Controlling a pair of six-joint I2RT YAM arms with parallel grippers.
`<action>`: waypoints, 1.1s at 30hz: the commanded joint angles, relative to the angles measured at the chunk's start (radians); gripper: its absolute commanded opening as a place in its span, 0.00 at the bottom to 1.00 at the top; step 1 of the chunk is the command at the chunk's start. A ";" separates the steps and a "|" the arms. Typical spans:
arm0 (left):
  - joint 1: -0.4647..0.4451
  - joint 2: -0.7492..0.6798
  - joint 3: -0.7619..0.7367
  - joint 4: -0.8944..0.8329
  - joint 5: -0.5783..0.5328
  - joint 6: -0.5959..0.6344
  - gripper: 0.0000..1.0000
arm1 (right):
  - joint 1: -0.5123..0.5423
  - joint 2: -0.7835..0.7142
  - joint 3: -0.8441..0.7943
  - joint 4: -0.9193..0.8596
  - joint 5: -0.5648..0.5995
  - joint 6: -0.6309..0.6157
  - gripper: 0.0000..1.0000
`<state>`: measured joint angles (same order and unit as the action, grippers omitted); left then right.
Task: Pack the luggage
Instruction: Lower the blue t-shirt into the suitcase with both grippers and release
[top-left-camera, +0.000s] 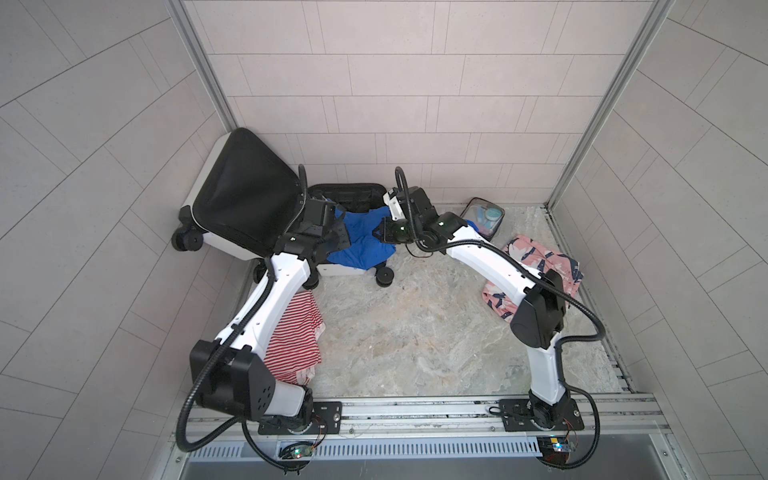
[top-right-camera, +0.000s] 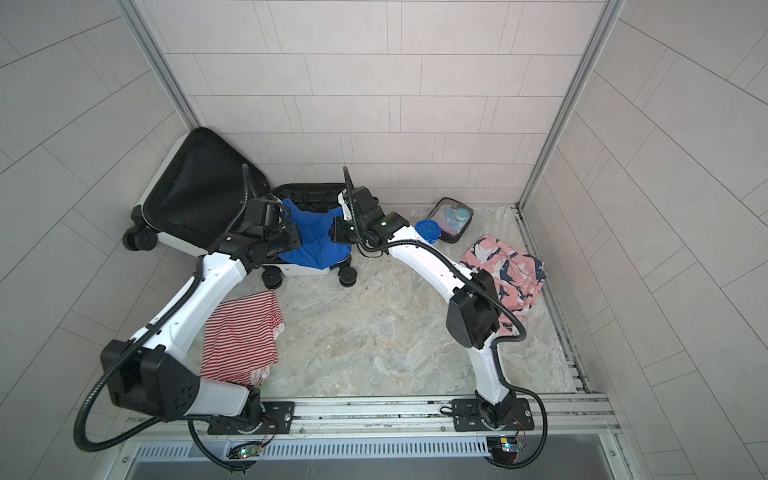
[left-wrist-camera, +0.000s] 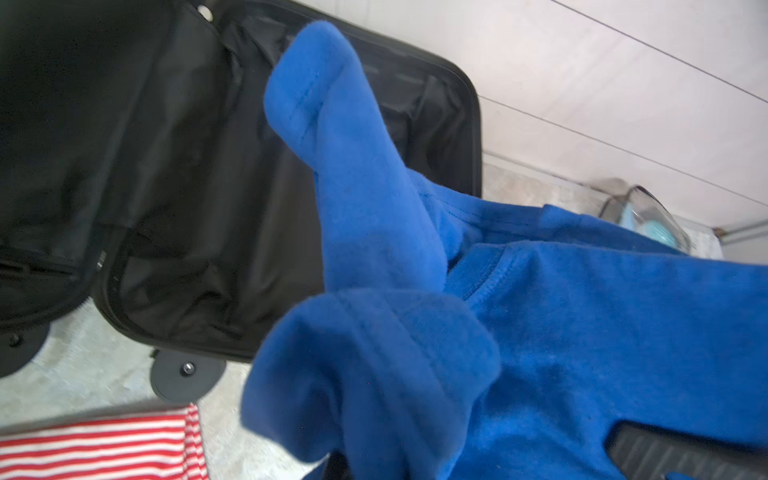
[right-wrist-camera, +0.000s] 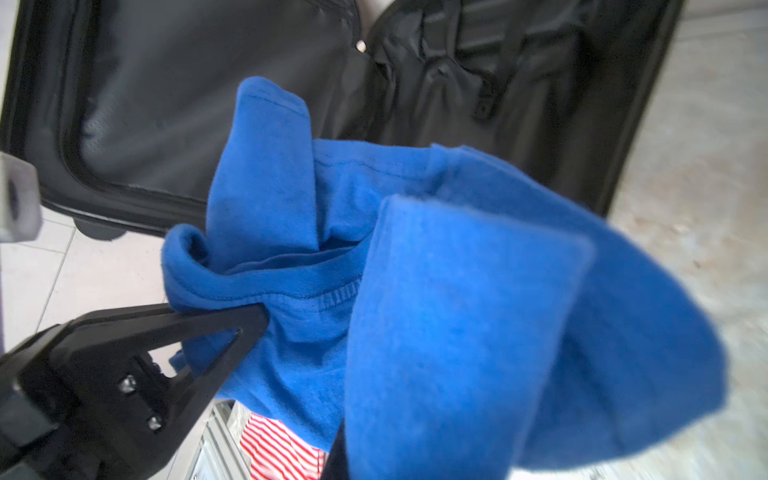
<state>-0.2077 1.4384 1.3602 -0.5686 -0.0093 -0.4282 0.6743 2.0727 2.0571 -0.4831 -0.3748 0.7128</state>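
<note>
The luggage (top-left-camera: 245, 195) (top-right-camera: 199, 187) lies open at the back left. Its black-lined lid leans on the wall and its base (top-left-camera: 345, 193) lies flat on the table. A blue shirt (top-left-camera: 361, 241) (top-right-camera: 316, 245) hangs bunched over the base, stretched between both grippers. My left gripper (top-left-camera: 336, 233) (top-right-camera: 293, 239) is shut on its left side. My right gripper (top-left-camera: 384, 232) (top-right-camera: 337, 232) is shut on its right side. In both wrist views the blue shirt (left-wrist-camera: 415, 374) (right-wrist-camera: 457, 311) partly covers my own jaws, with the luggage lining (left-wrist-camera: 166, 208) (right-wrist-camera: 208, 83) behind.
A red-and-white striped garment (top-left-camera: 295, 336) (top-right-camera: 241, 336) lies by the left arm. A pink floral garment (top-left-camera: 540, 266) lies under the right arm. A clear toiletry pouch (top-left-camera: 484, 220) and a blue lidded tub (top-right-camera: 428, 230) sit at the back right. Walls close in on three sides.
</note>
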 joint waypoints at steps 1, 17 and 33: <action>0.038 0.047 0.053 0.043 0.021 0.052 0.00 | 0.006 0.104 0.134 -0.001 -0.030 0.001 0.00; 0.155 0.316 0.222 0.111 0.102 0.097 0.00 | -0.021 0.482 0.563 0.108 -0.101 0.073 0.00; 0.214 0.512 0.260 0.116 0.140 0.115 0.00 | -0.047 0.580 0.581 0.127 -0.002 0.070 0.00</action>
<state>-0.0055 1.9354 1.5913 -0.4580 0.1181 -0.3351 0.6270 2.6427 2.6068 -0.3866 -0.4038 0.7864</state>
